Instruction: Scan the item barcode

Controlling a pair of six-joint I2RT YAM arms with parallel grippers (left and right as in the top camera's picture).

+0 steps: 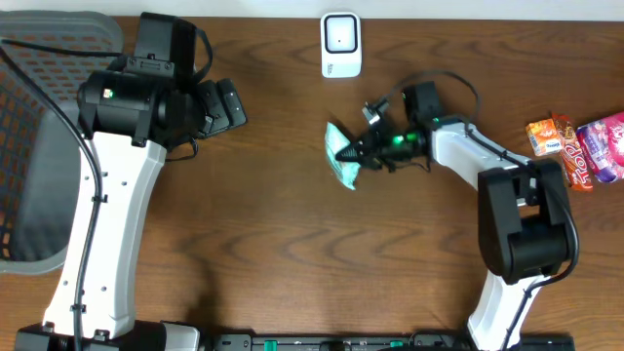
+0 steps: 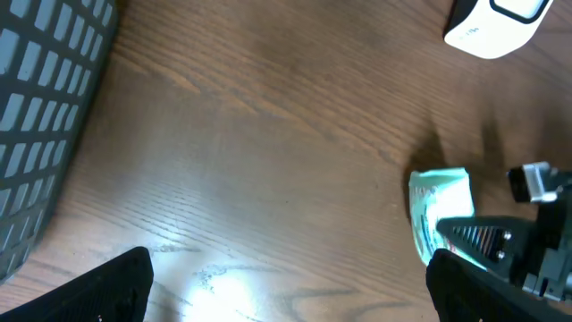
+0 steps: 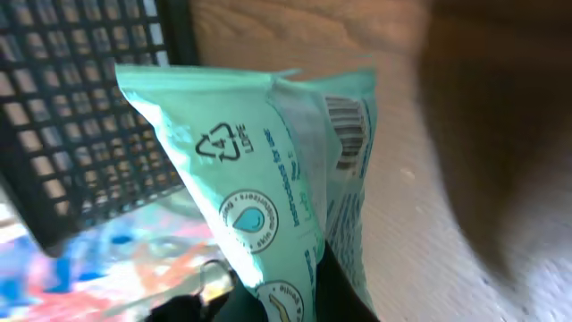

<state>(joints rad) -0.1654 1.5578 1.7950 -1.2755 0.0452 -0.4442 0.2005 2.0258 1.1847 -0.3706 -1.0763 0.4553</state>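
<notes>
The teal packet is pinched at its lower edge by the right gripper, fingers clamped together on it, barcode showing, mid-table near the white scanner. The left gripper hangs apart, fingers spread wide.

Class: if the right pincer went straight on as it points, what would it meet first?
Past the teal packet it grips, bare table, then probably the mesh basket; heights unclear.

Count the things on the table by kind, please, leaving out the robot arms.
Scanner: 1
Teal packet: 1
Snack packets: 3, as far as the overhead view shows
Mesh basket: 1
Total: 6
</notes>
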